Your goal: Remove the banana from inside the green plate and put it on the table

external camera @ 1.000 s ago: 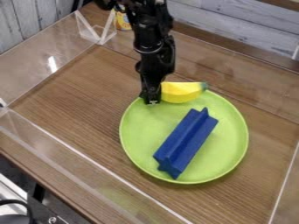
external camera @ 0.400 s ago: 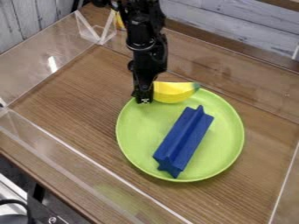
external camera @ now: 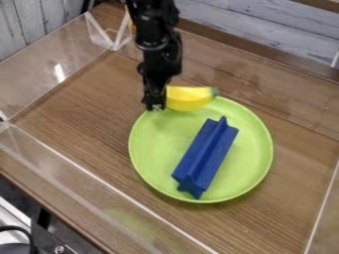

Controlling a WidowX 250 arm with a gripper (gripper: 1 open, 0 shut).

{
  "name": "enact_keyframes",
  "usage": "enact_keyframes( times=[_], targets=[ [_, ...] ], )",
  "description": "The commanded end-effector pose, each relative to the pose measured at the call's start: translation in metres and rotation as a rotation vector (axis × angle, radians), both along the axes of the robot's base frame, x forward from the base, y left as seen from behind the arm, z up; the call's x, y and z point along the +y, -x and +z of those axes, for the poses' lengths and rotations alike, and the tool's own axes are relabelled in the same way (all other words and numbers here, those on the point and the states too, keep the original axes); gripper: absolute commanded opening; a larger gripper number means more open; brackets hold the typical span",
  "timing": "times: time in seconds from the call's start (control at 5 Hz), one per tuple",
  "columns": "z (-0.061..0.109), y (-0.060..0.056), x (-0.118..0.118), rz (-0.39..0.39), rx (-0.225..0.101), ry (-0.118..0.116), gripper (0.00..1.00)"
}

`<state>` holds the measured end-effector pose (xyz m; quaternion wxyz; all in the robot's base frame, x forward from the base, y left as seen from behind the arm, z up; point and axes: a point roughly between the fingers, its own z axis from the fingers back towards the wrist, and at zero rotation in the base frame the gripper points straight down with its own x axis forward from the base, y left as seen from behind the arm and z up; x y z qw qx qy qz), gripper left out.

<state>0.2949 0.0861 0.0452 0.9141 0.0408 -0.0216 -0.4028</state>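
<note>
The small yellow banana (external camera: 192,96) hangs tilted just over the far-left rim of the lime-green plate (external camera: 153,159). The gripper (external camera: 155,100) points straight down from the black arm and is shut on the banana's left end. The banana's greenish tip points right. A long blue block (external camera: 205,157) lies diagonally inside the plate. The brown wood-grain table (external camera: 73,114) spreads out to the left of the plate and gripper.
Clear acrylic walls (external camera: 27,149) ring the table, with the near-left wall running diagonally along the front. A clear acrylic piece (external camera: 113,35) stands at the back left behind the arm. White boards sit beyond the far wall.
The gripper rose and moved left toward the plate's rim, and the banana went with it. The plate and blue block slid slightly left.
</note>
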Motion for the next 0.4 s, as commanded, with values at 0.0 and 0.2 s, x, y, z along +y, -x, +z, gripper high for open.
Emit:
enact_keyframes(
  times=[0.0,0.2],
  targets=[
    [0.025,-0.008,0.018,0.003,-0.068,-0.033,0.00],
    [0.022,-0.007,0.032,-0.007,-0.066,-0.042,0.00]
  ],
)
